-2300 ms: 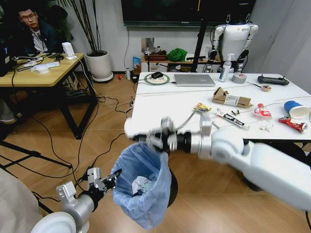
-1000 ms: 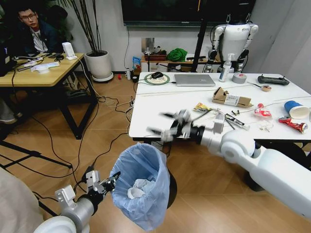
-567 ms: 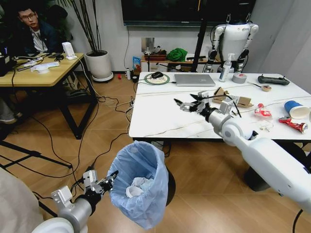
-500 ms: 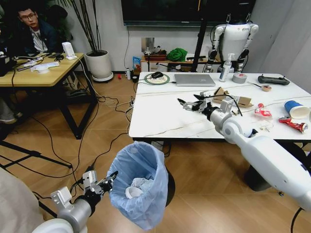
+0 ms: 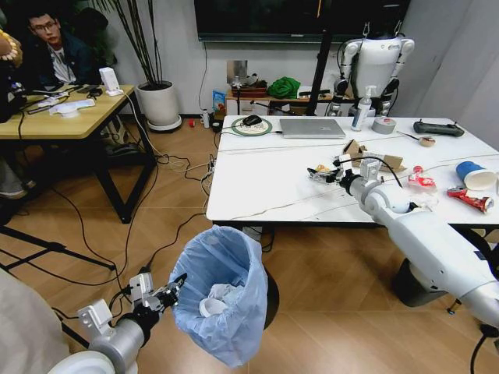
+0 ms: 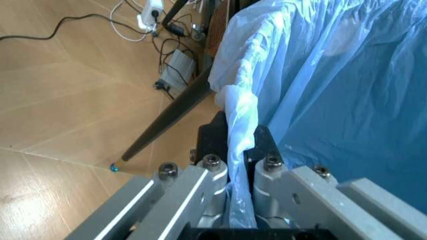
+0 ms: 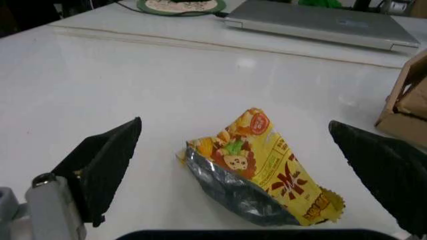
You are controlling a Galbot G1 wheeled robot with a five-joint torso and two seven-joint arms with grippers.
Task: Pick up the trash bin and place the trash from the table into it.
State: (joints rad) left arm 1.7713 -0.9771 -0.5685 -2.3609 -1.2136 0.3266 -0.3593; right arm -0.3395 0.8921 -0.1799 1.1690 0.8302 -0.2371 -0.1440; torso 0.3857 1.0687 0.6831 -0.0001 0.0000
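Observation:
The trash bin (image 5: 222, 292), lined with a light-blue bag, hangs above the floor in front of the table (image 5: 265, 179). My left gripper (image 5: 169, 293) is shut on the bag's rim (image 6: 239, 115), which is pinched between its fingers (image 6: 213, 145). White tissues (image 5: 218, 298) lie inside the bin. My right gripper (image 5: 321, 173) is open over the table. Its fingertips (image 7: 113, 150) straddle a yellow snack wrapper (image 7: 257, 170) without touching it. More trash lies to the right: a torn cardboard box (image 5: 373, 157), a blue cup (image 5: 473, 174) and a crushed red can (image 5: 468, 198).
A silver laptop (image 5: 312, 128), a tape roll (image 5: 383, 125) and a black controller (image 5: 437, 128) sit at the table's far side. A yellow desk (image 5: 62, 117) stands at the left, with cables on the floor between it and the table. Another robot (image 5: 378, 62) stands behind.
My right arm swung from above the bin back over the table and now brackets the yellow wrapper. My left gripper kept its hold on the bin, which drifted slightly sideways.

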